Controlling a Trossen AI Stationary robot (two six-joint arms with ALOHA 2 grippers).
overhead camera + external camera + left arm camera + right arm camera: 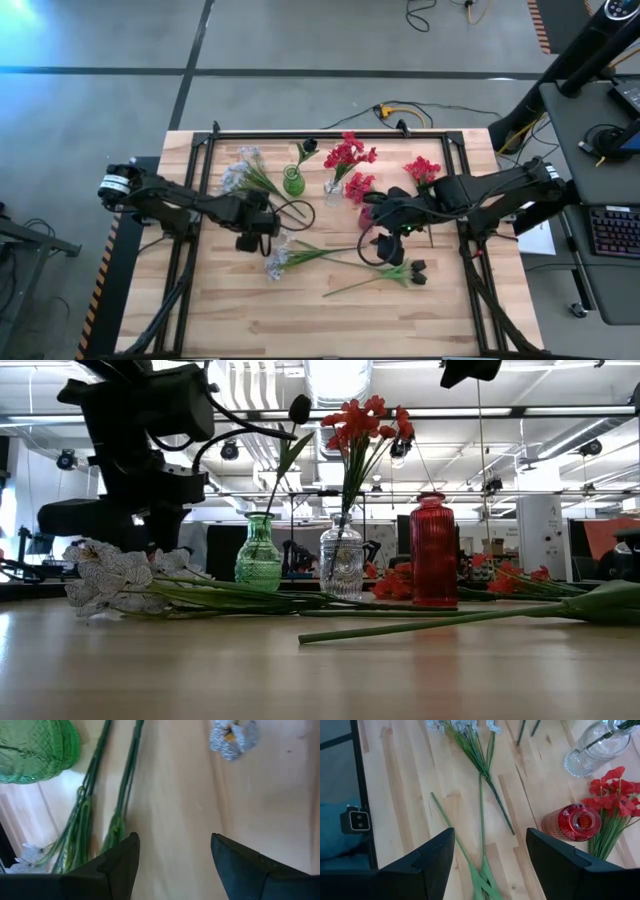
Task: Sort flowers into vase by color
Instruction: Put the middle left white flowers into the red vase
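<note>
Pale-blue flowers (278, 259) just beside left pincer (247, 240), spread empty | right pincer (385, 243) spread empty

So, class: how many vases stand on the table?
3. The green vase stands on the left with a dark bud, the clear vase in the middle holds red flowers, and the red vase stands right, apparently empty.

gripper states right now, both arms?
Left gripper: open, holding nothing, above the table.
Right gripper: open, holding nothing.
</note>
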